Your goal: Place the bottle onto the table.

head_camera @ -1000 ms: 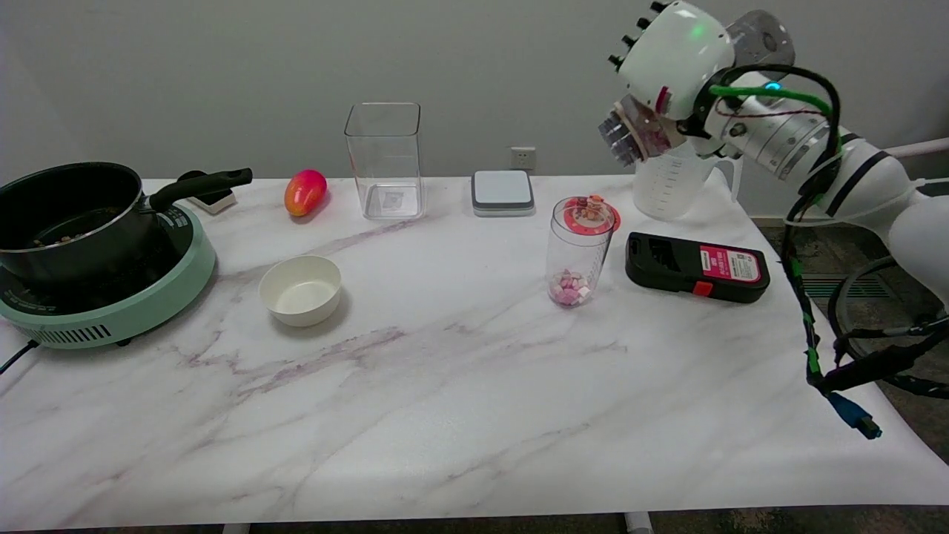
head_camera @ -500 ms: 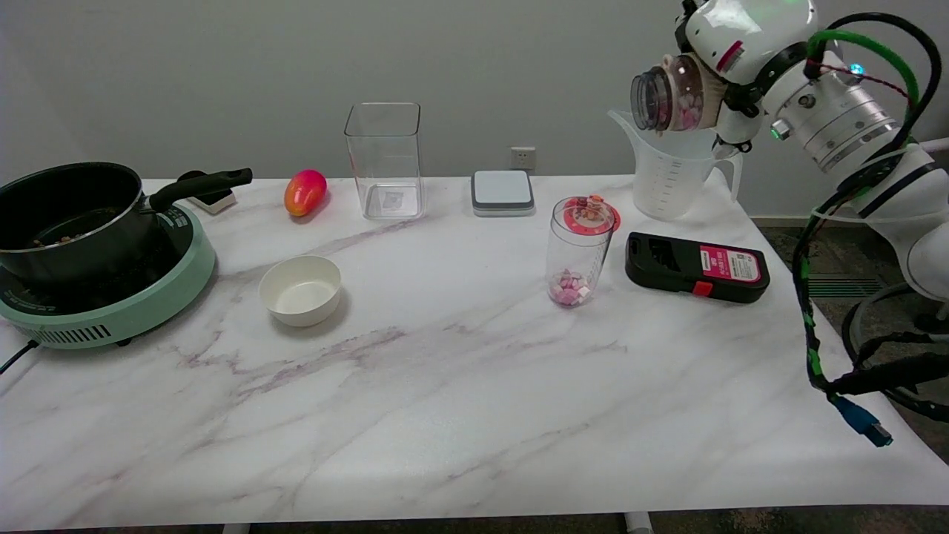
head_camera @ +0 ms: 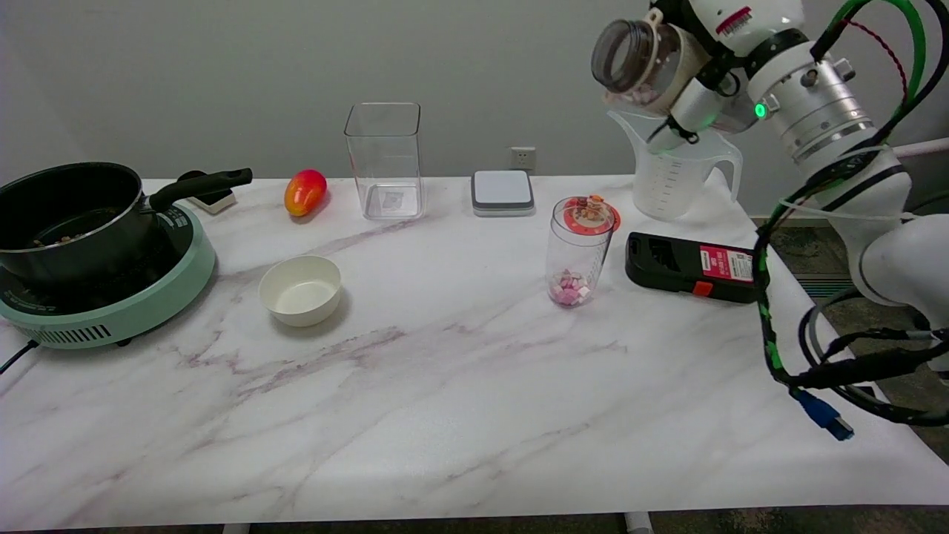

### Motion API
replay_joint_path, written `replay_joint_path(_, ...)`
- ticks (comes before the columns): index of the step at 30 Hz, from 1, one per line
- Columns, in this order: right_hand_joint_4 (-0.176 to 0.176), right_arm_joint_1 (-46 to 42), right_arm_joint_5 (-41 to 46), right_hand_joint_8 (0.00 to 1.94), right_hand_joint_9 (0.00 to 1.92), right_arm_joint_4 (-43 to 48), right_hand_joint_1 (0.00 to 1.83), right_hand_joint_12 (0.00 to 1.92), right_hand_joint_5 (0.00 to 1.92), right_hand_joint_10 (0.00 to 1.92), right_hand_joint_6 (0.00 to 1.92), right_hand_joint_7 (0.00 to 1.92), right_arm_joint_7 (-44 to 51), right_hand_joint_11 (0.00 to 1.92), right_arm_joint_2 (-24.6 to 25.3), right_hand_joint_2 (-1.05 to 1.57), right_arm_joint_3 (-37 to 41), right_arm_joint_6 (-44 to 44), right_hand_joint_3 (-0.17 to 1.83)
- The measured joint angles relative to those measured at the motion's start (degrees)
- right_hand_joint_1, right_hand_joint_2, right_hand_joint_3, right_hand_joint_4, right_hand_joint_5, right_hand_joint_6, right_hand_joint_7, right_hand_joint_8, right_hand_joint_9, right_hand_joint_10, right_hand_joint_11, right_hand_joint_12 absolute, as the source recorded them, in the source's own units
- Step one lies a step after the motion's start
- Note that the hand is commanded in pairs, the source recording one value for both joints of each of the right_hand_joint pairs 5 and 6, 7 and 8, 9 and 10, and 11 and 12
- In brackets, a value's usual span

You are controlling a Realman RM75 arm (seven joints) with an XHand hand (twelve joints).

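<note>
Your right hand (head_camera: pixel 693 55) grips the bottle (head_camera: pixel 639 63) tilted, apparently above the jug (head_camera: pixel 671 178); next, right it and lower it onto the table (head_camera: pixel 460 386).

place: lab kitchen mock-up | cues: induction cooker (head_camera: pixel 111 311), measuring jug (head_camera: pixel 671 182)

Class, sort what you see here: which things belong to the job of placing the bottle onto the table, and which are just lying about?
Part of the job:
bottle, held tilted in the air
right hand, gripping it
table

Lying about:
measuring jug
lidded jar
black case
bowl
clear container
mango
pot on cooker
</note>
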State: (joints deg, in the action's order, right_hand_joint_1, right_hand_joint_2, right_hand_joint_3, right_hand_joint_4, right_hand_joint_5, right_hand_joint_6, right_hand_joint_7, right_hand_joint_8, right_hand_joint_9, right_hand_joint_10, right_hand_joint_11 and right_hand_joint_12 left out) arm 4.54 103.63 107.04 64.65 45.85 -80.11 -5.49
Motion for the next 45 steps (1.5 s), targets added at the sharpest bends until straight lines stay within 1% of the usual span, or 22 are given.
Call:
replay_joint_path(5, 0.0, 4.43, 0.85, 1.72, 1.42, 0.03, 1.52, 1.25, 1.56, 1.42, 1.56, 1.72, -5.94, 1.25, 0.7, 0.99, -4.78, -3.02, 0.5)
replay_joint_path(9, 0.0, 5.91, 0.51, 1.71, 1.42, 0.11, 1.54, 1.24, 1.54, 1.42, 1.54, 1.71, -9.39, 1.24, 1.11, 0.95, -7.14, -4.87, 0.56)
replay_joint_path(14, 0.0, 5.51, -3.55, 1.72, 1.42, 0.18, 1.56, 1.24, 1.53, 1.42, 1.53, 1.72, -14.89, 1.24, 1.6, 0.91, -9.02, -7.75, 0.63)
replay_joint_path(17, 0.0, 4.26, -7.91, 1.71, 1.42, 0.18, 1.58, 1.25, 1.52, 1.42, 1.52, 1.71, -19.07, 1.25, 1.95, 0.88, -9.92, -10.54, 0.68)
replay_joint_path(20, 0.0, 2.17, -12.16, 1.72, 1.43, 0.17, 1.59, 1.25, 1.52, 1.43, 1.52, 1.72, -23.1, 1.25, 2.38, 0.87, -11.0, -14.41, 0.68)
replay_joint_path(26, 0.0, -3.22, -18.5, 1.74, 1.45, -0.03, 1.58, 1.27, 1.56, 1.45, 1.56, 1.74, -29.13, 1.27, 3.55, 0.95, -13.16, -23.06, 0.61)
replay_joint_path(35, 0.0, -10.71, -24.23, 1.74, 1.46, -0.26, 1.57, 1.28, 1.55, 1.46, 1.55, 1.74, -34.06, 1.28, 5.6, 1.0, -17.51, -36.28, 0.58)
replay_joint_path(45, 0.0, -16.11, -27.81, 1.75, 1.47, -0.3, 1.58, 1.28, 1.57, 1.47, 1.57, 1.75, -36.73, 1.28, 8.87, 1.0, -24.02, -49.04, 0.59)
